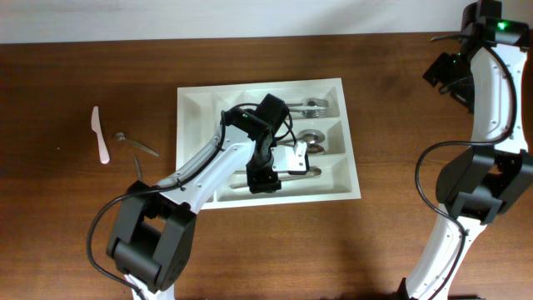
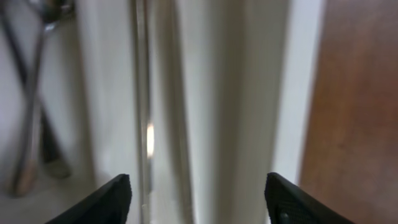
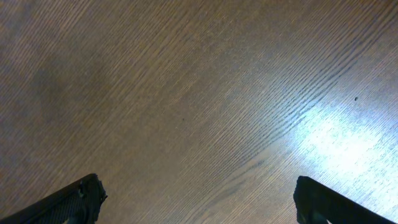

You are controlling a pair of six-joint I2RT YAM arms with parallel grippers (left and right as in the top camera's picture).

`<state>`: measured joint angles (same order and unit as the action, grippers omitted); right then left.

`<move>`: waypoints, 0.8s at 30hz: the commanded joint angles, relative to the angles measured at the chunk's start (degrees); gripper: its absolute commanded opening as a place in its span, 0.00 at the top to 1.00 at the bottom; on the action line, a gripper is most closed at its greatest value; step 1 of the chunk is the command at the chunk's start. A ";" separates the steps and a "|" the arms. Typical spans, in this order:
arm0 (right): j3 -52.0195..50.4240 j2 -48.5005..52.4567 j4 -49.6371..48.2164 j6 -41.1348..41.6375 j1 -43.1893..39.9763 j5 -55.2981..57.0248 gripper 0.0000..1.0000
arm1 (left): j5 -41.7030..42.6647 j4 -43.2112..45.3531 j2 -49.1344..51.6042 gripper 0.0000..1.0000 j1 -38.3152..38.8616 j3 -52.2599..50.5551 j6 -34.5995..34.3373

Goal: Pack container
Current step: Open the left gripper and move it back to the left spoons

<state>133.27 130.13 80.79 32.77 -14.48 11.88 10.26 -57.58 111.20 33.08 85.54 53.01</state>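
Observation:
The container [image 1: 196,112] is a white compartment tray in the middle of the table. Forks [image 1: 315,107] lie in its top long slot, spoons [image 1: 313,142] in the middle one, and a metal knife [image 1: 304,173] in the bottom one. My left gripper [image 1: 265,180] hangs low over that bottom slot. In the left wrist view the left gripper [image 2: 199,199] is open, with the knife [image 2: 144,124] lying free just inside the left fingertip [image 2: 115,198]. My right gripper [image 3: 196,199] is open over bare wood at the far right, holding nothing.
A white plastic knife [image 1: 100,133] and two dark metal utensils [image 1: 136,144] [image 1: 137,168] lie on the wood left of the tray. The right arm [image 1: 491,100] stands along the right edge. The tray's outer wall [image 2: 301,93] borders brown tabletop [image 2: 360,112].

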 commanded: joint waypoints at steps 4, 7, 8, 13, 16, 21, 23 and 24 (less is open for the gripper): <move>-0.15 -1.44 0.00 0.02 0.31 0.13 0.01 | -11.91 5.75 -0.87 0.28 -0.28 0.09 -3.04; -0.15 -1.44 0.00 0.02 0.31 0.13 0.01 | -17.20 8.41 -0.94 0.28 -0.31 2.62 -8.76; -0.15 -1.44 0.00 0.02 0.31 0.13 0.01 | -17.97 8.59 -0.98 0.28 -0.44 4.07 -10.27; -0.15 -1.44 0.00 0.02 0.31 0.13 0.01 | -18.21 8.55 -1.09 0.25 -2.69 13.03 -18.75; -0.15 -1.44 0.00 0.02 0.31 0.13 0.01 | -18.23 8.50 -1.09 0.01 -5.27 18.14 -25.62; -0.15 -1.44 0.00 0.02 0.31 0.15 0.01 | -18.25 8.44 -1.09 0.01 -12.37 23.41 -39.74; -0.15 -1.44 0.00 0.02 0.31 0.13 0.01 | -18.25 7.74 -1.09 0.01 -15.82 23.82 -44.72; -0.15 -1.44 0.00 0.04 0.31 0.13 0.01 | -18.23 6.86 -1.09 0.01 -18.40 23.82 -48.19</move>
<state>133.27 130.13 80.79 32.80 -14.48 11.88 -7.14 -49.30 111.20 20.29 108.42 18.26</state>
